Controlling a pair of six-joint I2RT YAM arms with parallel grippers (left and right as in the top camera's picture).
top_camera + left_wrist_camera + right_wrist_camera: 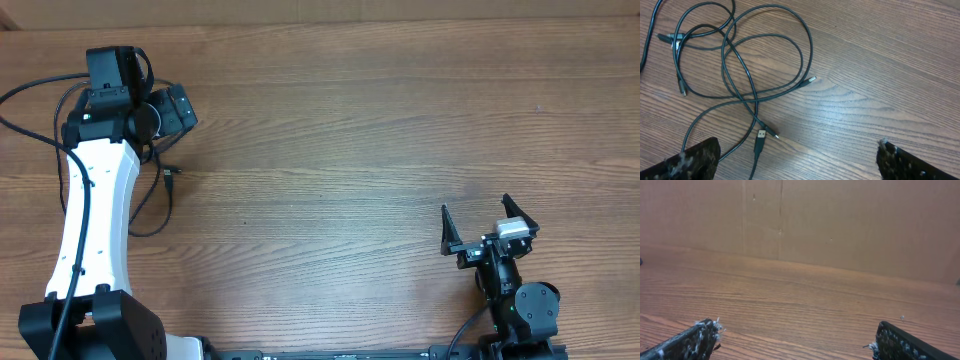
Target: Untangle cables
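Note:
The cables [740, 60] are thin black cords lying in crossed loops on the wooden table, at the upper left of the left wrist view. A flat USB plug [761, 135] lies near the left finger [697, 160], and a small plug [811, 79] points right. From overhead only part of the cables [165, 195] shows beside the left arm, with one plug [172, 172] sticking out. My left gripper [799, 145] hangs open above the table just off the loops, holding nothing. My right gripper [480, 218] stands open over bare wood at the lower right, far from the cables.
A brown cardboard wall [840, 225] stands along the table's far edge. The left arm's white link [95, 210] covers part of the loops from above. Thin black cords [25, 95] lie on the left side of the table.

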